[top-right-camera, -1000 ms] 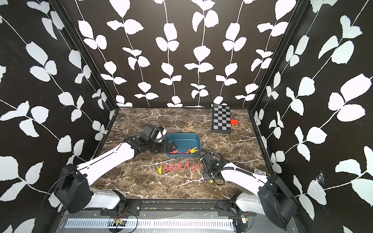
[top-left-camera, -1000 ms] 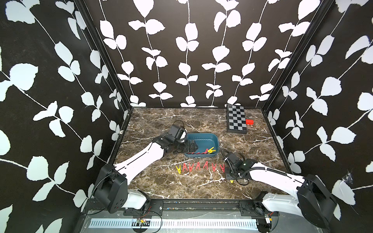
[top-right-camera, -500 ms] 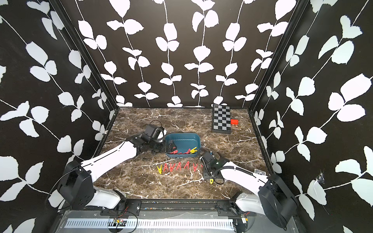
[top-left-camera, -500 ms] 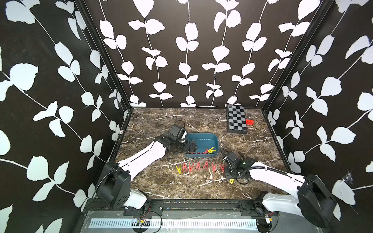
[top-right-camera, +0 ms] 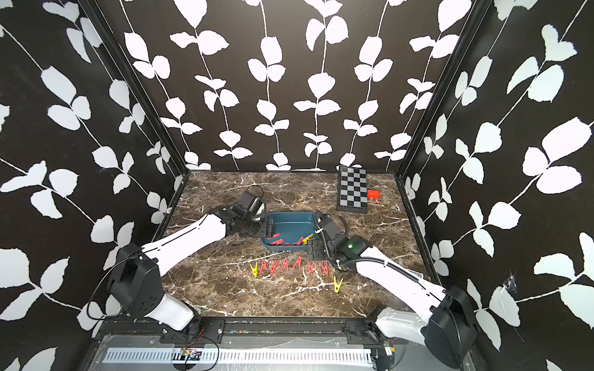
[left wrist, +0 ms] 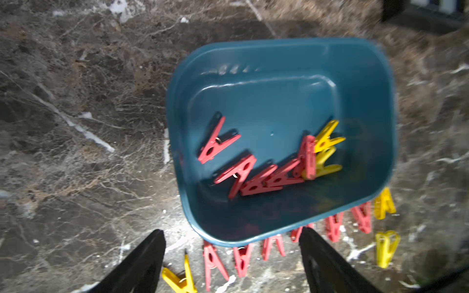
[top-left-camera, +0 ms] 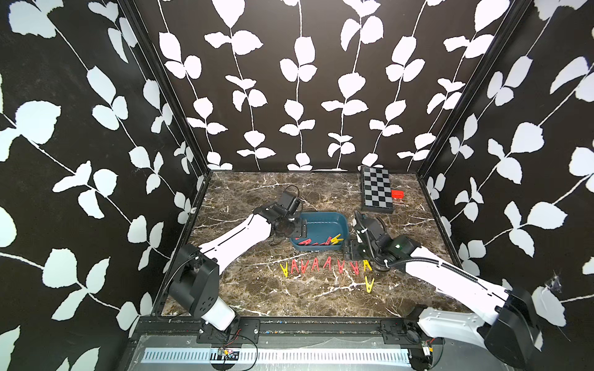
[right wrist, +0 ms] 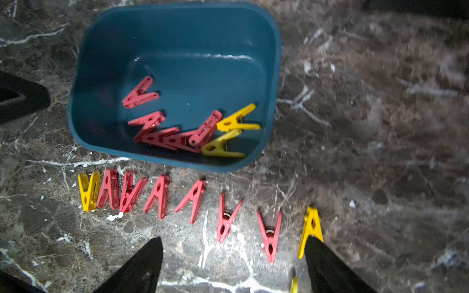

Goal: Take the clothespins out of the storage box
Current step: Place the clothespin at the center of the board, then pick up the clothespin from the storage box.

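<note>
Currently the storage box (right wrist: pixel 177 30) holds 7 clothespins (right wrist: pixel 177 139); left hand (left wrist: pixel 231 231) and right hand (right wrist: pixel 234 239) both spread.

box (top-left-camera: pixel 324 221) is showing plain dark teal-blue | clothespins (left wrist: pixel 253 175) inside are showing red, two yellow | those on table (top-left-camera: pixel 257 192) are showing red, yellow at both ends | table is showing brown marble, white veins | walls (top-left-camera: pixel 289 80) are showing black with white leaves | board (top-left-camera: pixel 376 189) is showing black-grey checks | block (top-left-camera: pixel 397 194) is showing red
</note>
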`<action>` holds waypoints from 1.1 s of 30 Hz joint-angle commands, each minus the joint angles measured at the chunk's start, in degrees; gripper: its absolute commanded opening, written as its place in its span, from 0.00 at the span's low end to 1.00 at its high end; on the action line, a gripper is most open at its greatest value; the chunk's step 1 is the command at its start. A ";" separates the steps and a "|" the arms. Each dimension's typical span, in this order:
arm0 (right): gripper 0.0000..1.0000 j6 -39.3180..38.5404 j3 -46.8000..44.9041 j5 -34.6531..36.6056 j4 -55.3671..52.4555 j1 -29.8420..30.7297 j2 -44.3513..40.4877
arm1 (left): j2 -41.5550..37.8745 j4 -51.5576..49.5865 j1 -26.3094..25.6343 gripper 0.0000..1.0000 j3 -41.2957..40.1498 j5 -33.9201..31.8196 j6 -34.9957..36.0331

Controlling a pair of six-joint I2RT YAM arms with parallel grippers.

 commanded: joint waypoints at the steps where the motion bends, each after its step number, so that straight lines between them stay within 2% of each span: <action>1: 0.99 -2.42 3.00 -1.06 3.28 0.24 3.23 | 0.53 -1.59 0.16 0.78 2.43 -1.07 2.82; 12: 0.99 -4.09 7.30 -5.95 7.92 -1.45 8.95 | 10.13 -2.69 0.08 0.52 10.57 -0.37 12.75; 16: 0.99 -4.18 7.42 -8.93 10.06 -2.51 9.41 | 14.06 -4.32 0.00 0.50 13.33 -1.61 15.36; 22: 0.99 -4.35 8.11 -11.91 11.09 -4.06 10.74 | 19.71 -6.34 -0.09 0.41 17.28 -2.67 18.67; 28: 0.99 -4.79 8.46 -13.33 11.21 -5.44 11.49 | 24.31 -7.22 -0.03 0.39 20.72 -4.02 20.61; 31: 0.99 -5.05 8.39 -13.73 11.20 -6.17 11.65 | 26.31 -7.78 -0.09 0.32 22.07 -4.91 21.03; 33: 0.99 -5.05 8.37 -14.12 11.18 -6.68 11.80 | 27.43 -8.08 -0.09 0.31 22.70 -5.51 21.36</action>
